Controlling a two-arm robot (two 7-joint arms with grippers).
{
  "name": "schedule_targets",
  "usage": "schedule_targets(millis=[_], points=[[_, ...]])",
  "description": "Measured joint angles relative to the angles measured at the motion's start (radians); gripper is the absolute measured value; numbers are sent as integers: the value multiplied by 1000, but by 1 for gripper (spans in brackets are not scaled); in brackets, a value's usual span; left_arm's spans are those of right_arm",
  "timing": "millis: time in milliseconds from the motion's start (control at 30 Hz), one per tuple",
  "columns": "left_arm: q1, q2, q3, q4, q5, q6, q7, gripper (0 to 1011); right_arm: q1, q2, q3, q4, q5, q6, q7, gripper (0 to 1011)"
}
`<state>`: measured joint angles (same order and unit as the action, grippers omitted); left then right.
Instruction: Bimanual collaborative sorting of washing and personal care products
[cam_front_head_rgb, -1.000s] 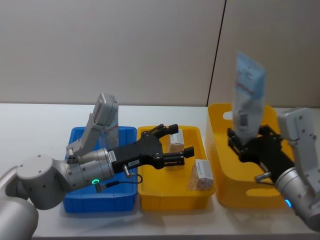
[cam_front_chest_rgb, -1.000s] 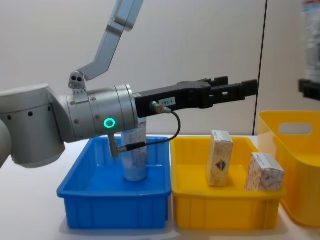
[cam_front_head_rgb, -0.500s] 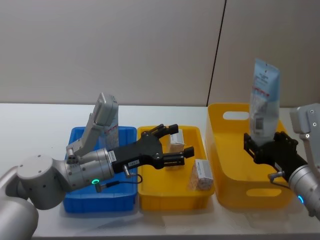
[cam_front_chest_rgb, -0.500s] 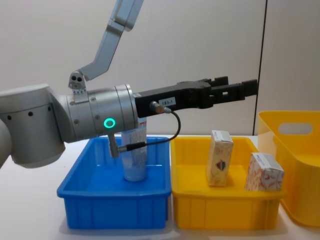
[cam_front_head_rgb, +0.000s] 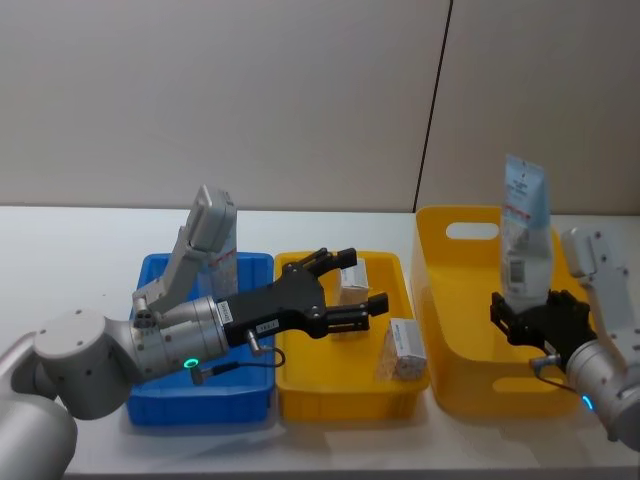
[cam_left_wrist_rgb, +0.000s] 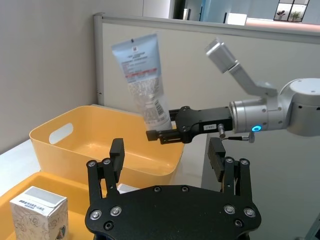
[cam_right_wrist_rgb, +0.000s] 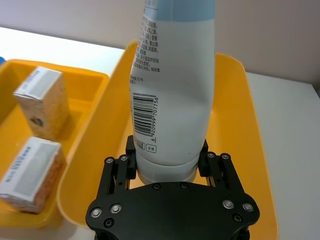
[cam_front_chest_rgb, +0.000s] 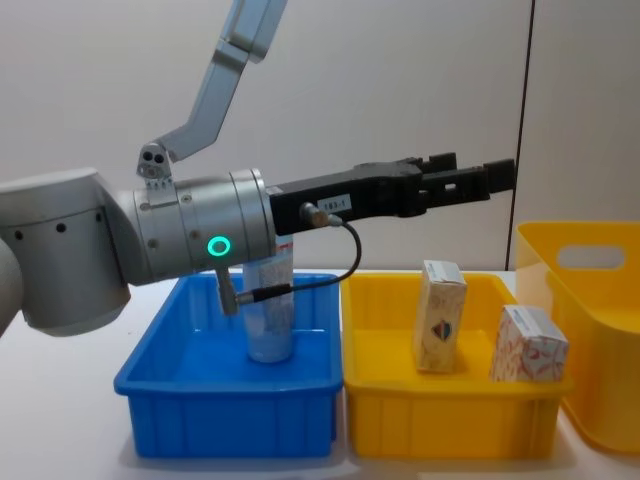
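The blue bin (cam_front_chest_rgb: 220, 415) sits at the left of the tabletop (cam_front_head_rgb: 60, 260). One pale-blue tube (cam_front_chest_rgb: 270, 315) stands upright in it, partly behind the left arm. The left gripper (cam_front_head_rgb: 360, 280) hovers above the middle yellow bin (cam_front_chest_rgb: 440, 430), fingers spread wide and holding nothing. Two cream boxes stand in that bin: the emblem box (cam_front_chest_rgb: 440, 315), marked blue and red, and the orange-patterned box (cam_front_chest_rgb: 527, 345) just beside it. The right gripper (cam_front_head_rgb: 528, 312) is clamped on the cap end of a second tube (cam_front_head_rgb: 524, 235). This one is pale blue with red print and a barcode, flat end up, above the large yellow bin (cam_front_head_rgb: 450, 330).
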<state>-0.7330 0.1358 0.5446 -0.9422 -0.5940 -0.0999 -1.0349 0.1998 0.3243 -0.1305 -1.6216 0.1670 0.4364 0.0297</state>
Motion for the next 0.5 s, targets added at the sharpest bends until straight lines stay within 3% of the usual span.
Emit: schedule_targets(millis=[500], points=[[0,0,0,0,0,0,0,1001,33,-32,-9,77,-31,-12,-41,635]])
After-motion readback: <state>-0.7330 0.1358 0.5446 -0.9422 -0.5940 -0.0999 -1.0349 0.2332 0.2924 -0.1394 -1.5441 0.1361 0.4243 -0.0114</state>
